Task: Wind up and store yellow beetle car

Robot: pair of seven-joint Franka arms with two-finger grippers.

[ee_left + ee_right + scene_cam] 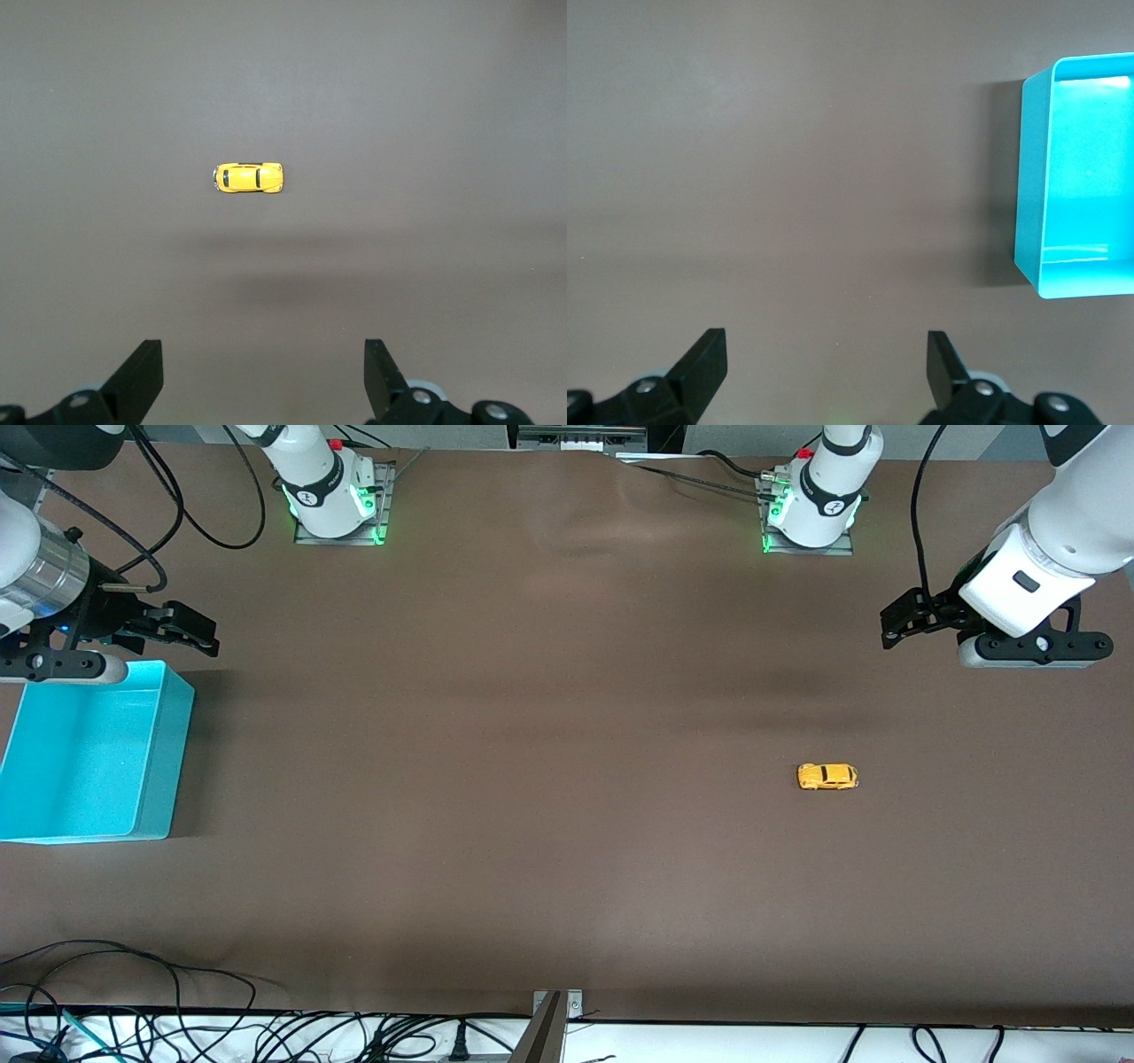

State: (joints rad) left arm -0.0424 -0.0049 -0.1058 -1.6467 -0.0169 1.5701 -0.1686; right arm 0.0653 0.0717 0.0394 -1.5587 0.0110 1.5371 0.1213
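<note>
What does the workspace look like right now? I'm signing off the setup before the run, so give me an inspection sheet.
Surface: brown table, slightly wrinkled near the bases.
Job's things: car upright on the table, toward the left arm's end; blue bin, nothing in it, at the right arm's end.
Clutter: nothing seen.
Grippers: left gripper open, up over bare table, car in its wrist view; right gripper open, up beside the bin's corner.
Cables: black cables bunched along the table edge nearest the camera; more by the bases.
Surroundings: metal post and white surface beyond the near table edge, metal frame parts behind the far edge.
</note>
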